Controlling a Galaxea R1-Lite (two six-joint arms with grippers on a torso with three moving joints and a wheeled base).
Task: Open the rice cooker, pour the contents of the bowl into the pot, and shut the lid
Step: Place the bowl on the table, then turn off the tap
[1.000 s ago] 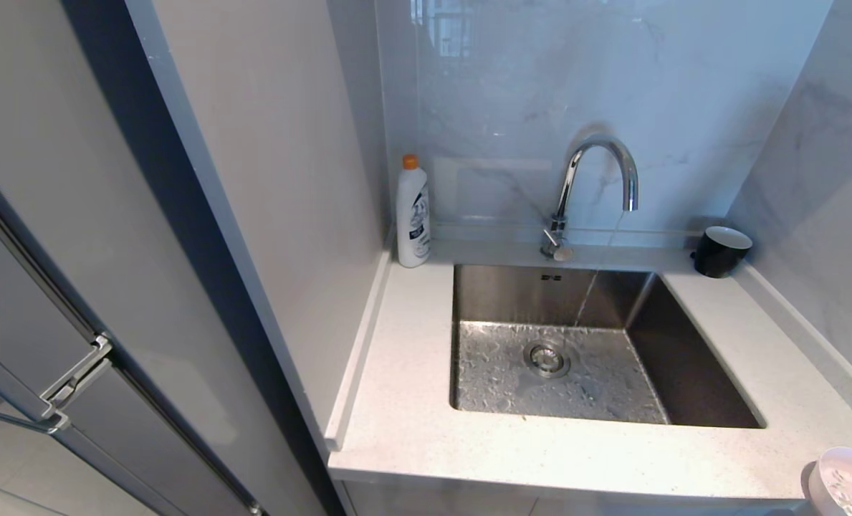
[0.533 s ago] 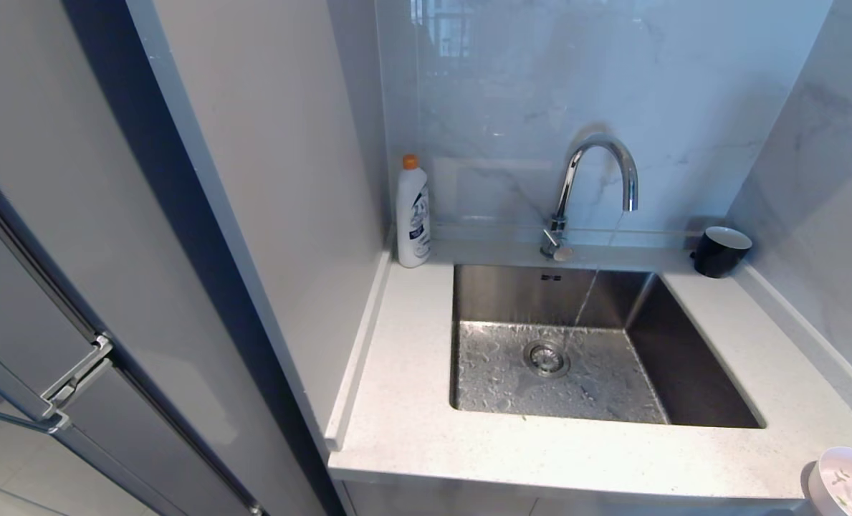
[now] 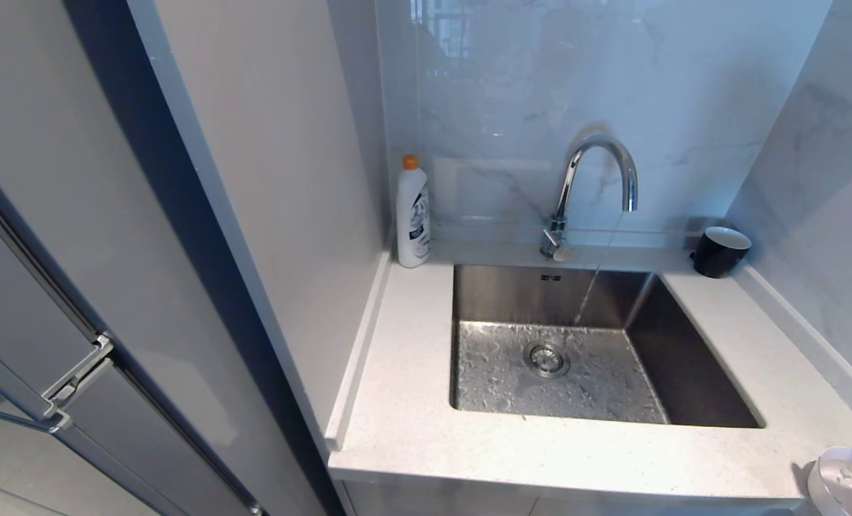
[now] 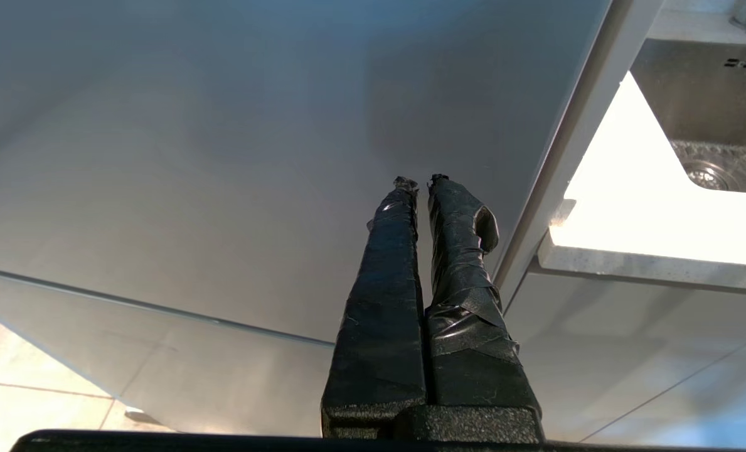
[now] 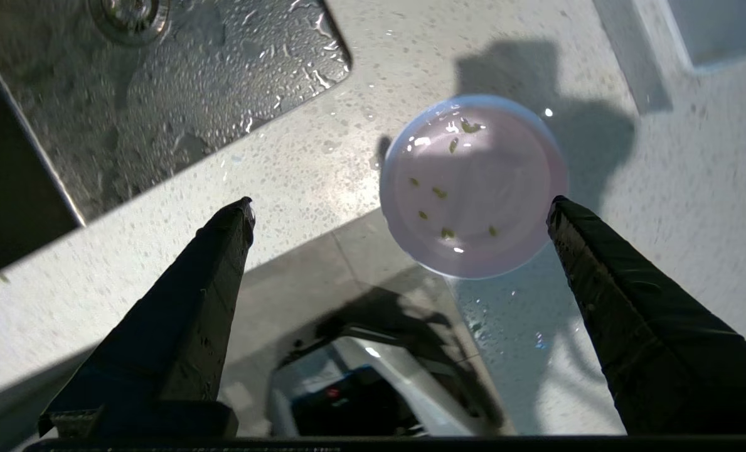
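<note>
One bowl [image 5: 473, 186] in sight, small and round, pink with a pale inside, standing upright at the front right corner of the white speckled bench [image 3: 411, 423]. Head view catches only part of it [image 3: 847, 481], at the lower right edge of the frame, right at the bench's front lip. A few green flecks, the contents [image 5: 438, 193], are scattered thinly on its inner floor and wall; otherwise the inside looks wet and bare.

Right claw [image 5: 401, 204] hangs above the bowl, its two black taped fingers spread wide. One fingertip [image 5: 561, 210] sits just beside the bowl's rim as seen from the wrist; whether it touches, cannot tell. The other fingertip is well apart, over bare bench. Nothing is pinched between them. Only a dark tip of this claw shows in the head view, at the right edge.

Left claw [image 4: 420, 182] is off to the left, low beside a grey cabinet panel [image 4: 222, 157], its fingers pressed together with nothing between them. The bench corner and the sink edge show beyond it.

Steel sink [image 3: 691, 373] is sunk into the bench, its floor beaded with water around the drain [image 3: 546, 358]. A thin stream runs from the curved chrome tap [image 3: 597, 175]. A white bottle with an orange cap [image 3: 413, 215] stands at the back left of the bench against the wall. A black cup with a white rim [image 3: 721, 251] stands in the back right corner. Water drops lie on the bench near the bowl.
</note>
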